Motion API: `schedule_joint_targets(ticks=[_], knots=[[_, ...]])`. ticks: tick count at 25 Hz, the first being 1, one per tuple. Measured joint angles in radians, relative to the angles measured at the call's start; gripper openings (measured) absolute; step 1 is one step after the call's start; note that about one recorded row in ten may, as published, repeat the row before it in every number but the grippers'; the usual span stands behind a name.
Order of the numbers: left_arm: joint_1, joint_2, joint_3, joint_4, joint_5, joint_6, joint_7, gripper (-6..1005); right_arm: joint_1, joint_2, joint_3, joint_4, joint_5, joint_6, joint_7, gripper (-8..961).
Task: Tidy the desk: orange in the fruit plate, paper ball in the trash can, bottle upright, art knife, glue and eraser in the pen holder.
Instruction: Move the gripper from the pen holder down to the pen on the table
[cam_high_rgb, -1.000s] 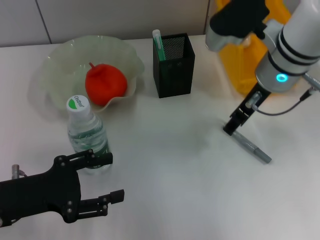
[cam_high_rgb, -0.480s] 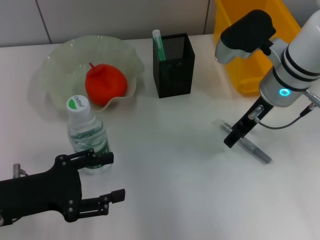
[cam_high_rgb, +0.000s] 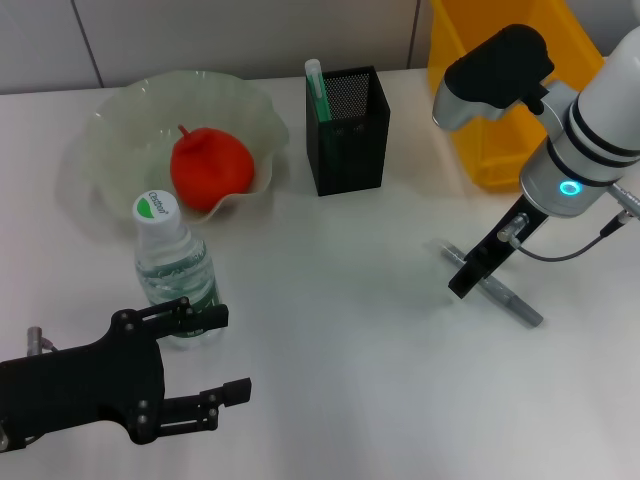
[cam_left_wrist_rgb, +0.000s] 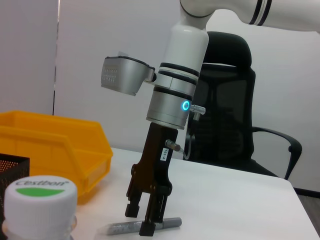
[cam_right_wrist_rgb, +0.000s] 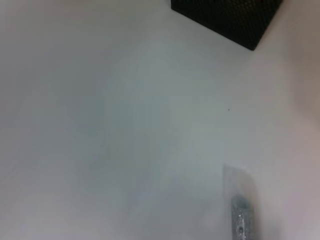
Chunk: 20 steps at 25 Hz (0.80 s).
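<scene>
The right hand (cam_high_rgb: 462, 283) stands low over the desk (cam_high_rgb: 350, 330) toward its right edge, pointing steeply down. Its fingers (cam_left_wrist_rgb: 148, 227) are spread apart and straddle a grey art knife (cam_high_rgb: 495, 285), which lies flat on the desk. In the left wrist view one fingertip sits just beside or against the knife's body; contact cannot be confirmed, and the knife is not lifted. The right wrist view shows one end of the knife (cam_right_wrist_rgb: 240, 205) and a corner of the pen holder (cam_right_wrist_rgb: 227, 17) farther off.

The left hand (cam_high_rgb: 185, 375) sits near the front left corner of the desk, fingers released and holding nothing, just in front of the bottle (cam_high_rgb: 172, 270).

The bottle stands upright on the left part of the desk, its white cap with a green label on top. Behind it, toward the far left corner, is the pale fruit plate (cam_high_rgb: 110, 135) with a round red-orange fruit (cam_high_rgb: 210, 167) resting inside it.

The black mesh pen holder (cam_high_rgb: 347, 130) stands near the far edge at the middle of the desk. A green-and-white stick-shaped item (cam_high_rgb: 317, 90) leans upright in its left rear corner; what it is cannot be determined.

A yellow bin (cam_high_rgb: 500, 100) occupies the far right corner, partly hidden by the right arm. An office chair (cam_left_wrist_rgb: 225, 115) is seen beyond the desk in the left wrist view.
</scene>
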<state>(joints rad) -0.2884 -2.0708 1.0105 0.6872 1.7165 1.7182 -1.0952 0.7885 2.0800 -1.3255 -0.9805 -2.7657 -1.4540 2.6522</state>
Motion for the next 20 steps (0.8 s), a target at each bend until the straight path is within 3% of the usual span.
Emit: schedule_joint_targets(ticks=[20], knots=[[0.002, 0.0, 0.0, -0.002, 0.0, 0.0, -0.001, 786, 0.012, 0.0, -0.001, 0.026, -0.011, -0.002, 0.004, 380]])
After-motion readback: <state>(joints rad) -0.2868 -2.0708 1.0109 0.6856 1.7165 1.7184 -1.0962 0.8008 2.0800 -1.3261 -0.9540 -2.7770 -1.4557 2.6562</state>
